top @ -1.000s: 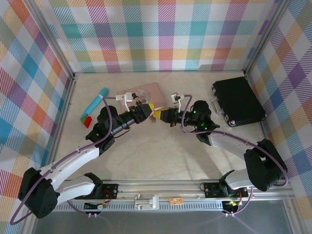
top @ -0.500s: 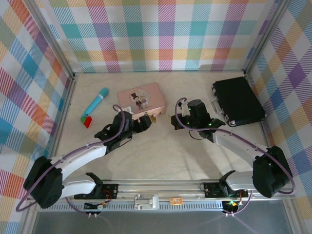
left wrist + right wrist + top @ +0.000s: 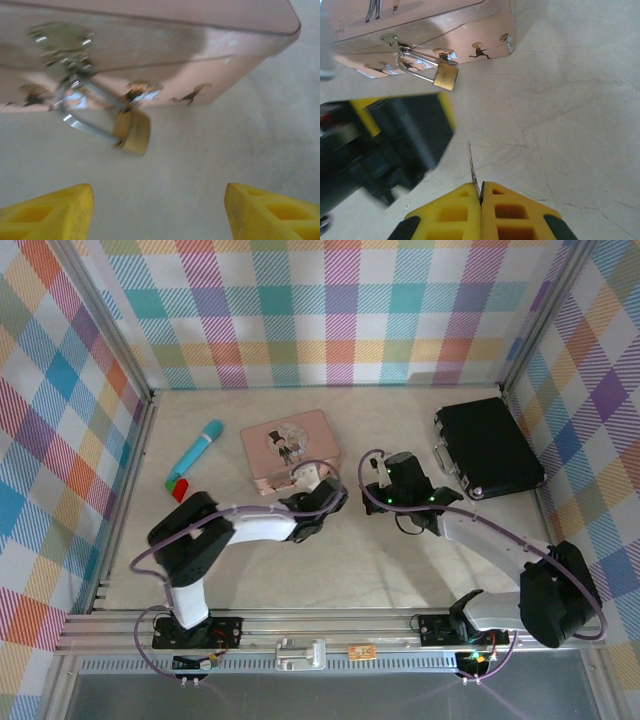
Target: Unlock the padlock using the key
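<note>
Slippage is my worry: the right gripper (image 3: 481, 189) pinches the thin key (image 3: 472, 167) by its end, the padlock (image 3: 446, 76) dangles loose off the near side of the pink tin (image 3: 470, 20), and the left gripper (image 3: 157, 210), fingers apart, steadies nothing.

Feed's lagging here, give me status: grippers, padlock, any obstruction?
Left gripper open, empty, facing padlock. Right gripper shut on key, short of padlock. Padlock hangs from clasp of pink tin, untouched. Left gripper crowds the key's path.

Bright, even overhead light, soft shadows. Left wrist view motion-blurred, padlock (image 3: 131, 131) smeared. Right wrist sharp on tabletop (image 3: 560, 100), left edge blurred.
</note>
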Robot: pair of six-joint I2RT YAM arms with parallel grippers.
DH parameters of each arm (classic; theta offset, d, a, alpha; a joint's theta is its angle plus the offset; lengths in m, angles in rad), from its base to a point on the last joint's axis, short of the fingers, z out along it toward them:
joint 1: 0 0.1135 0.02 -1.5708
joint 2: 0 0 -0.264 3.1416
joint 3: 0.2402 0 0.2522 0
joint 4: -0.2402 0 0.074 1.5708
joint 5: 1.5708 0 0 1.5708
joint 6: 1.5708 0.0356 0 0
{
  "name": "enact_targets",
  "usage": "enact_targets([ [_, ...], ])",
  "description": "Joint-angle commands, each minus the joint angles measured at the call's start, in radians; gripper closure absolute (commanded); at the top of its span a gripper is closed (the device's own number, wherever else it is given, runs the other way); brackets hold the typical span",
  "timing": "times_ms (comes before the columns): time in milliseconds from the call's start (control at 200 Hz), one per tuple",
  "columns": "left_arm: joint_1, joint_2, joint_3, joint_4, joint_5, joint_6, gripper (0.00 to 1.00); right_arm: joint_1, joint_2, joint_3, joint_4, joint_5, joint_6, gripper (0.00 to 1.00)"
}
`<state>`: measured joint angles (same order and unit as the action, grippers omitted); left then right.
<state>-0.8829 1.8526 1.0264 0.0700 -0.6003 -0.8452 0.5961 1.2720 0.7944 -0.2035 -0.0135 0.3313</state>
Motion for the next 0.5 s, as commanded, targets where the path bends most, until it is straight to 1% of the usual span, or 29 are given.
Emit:
enact_targets([
  [0, 0.001, 0.101, 0.138, -0.144, -0.144, -0.051, 0.29, -0.001, -0.057, -0.036, 0.017, 0.016, -0.019, 1.00],
  [90, 0.005, 0.183, 0.252, -0.283, -0.168, -0.065, 0.25, -0.002, -0.093, -0.072, 0.055, 0.015, -0.020, 1.00],
  [200, 0.021, 0.249, 0.327, -0.380, -0.172, -0.068, 0.23, -0.004, -0.126, -0.106, 0.091, 0.014, -0.018, 1.00],
  [385, 0.076, 0.277, 0.332, -0.412, -0.144, -0.056, 0.23, -0.010, -0.152, -0.125, 0.100, 0.014, -0.029, 1.00],
  [495, 0.105, 0.264, 0.303, -0.421, -0.121, -0.031, 0.28, -0.012, -0.152, -0.131, 0.110, 0.012, -0.030, 1.00],
])
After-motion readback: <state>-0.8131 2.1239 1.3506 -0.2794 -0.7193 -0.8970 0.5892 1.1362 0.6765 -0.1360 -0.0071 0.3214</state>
